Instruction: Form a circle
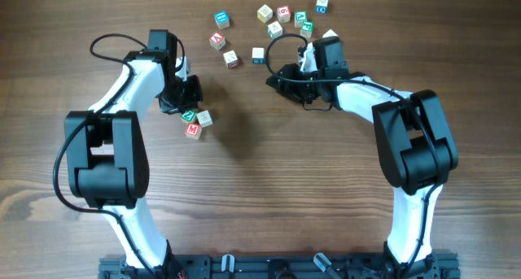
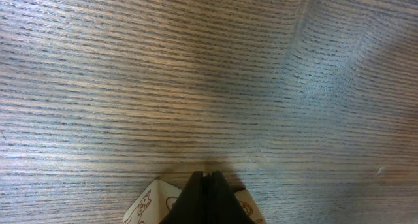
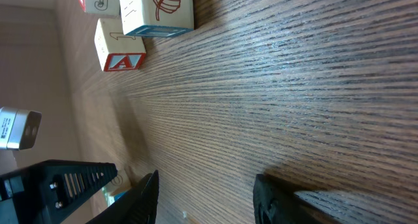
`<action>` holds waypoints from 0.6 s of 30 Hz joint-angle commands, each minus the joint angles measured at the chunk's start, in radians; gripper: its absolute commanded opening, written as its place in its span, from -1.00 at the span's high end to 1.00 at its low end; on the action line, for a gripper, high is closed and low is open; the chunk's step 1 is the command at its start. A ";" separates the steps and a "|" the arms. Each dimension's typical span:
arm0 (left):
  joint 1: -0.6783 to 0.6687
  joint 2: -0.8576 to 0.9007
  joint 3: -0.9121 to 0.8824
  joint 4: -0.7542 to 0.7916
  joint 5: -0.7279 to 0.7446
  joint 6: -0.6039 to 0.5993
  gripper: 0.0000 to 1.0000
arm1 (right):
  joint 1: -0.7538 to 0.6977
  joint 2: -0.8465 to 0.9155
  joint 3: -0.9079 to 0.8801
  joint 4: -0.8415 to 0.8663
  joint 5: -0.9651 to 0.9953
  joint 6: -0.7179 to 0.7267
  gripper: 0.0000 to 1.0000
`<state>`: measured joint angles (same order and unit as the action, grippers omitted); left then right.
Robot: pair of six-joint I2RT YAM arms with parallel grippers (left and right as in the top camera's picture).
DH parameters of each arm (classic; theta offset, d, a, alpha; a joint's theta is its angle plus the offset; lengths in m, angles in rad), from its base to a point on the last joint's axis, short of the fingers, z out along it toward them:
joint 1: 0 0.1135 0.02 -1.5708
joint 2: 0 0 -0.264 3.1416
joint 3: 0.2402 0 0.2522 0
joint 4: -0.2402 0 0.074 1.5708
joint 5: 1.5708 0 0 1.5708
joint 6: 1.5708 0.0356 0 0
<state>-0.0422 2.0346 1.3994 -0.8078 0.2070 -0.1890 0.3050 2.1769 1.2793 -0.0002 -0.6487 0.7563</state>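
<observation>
Lettered blocks lie scattered on a wooden surface. The left fingers are closed just beside three other blocks; the right fingers stand open, empty.

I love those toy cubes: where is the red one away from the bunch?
Overhead, the red block lies on the robot's left side, just below the left gripper, beside a green block and a pale block.

A wooden block in the right wrist view bears a red-framed capital A. Overhead, a red block shows what reads as M. The remaining lettering is too small to read.
</observation>
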 commanded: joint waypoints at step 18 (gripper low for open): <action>0.005 0.016 -0.008 0.003 0.013 -0.010 0.92 | 0.006 0.058 -0.027 -0.023 0.085 0.003 0.04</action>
<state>-0.0422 2.0346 1.3994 -0.8043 0.2070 -0.1890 0.3050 2.1769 1.2793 -0.0002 -0.6487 0.7563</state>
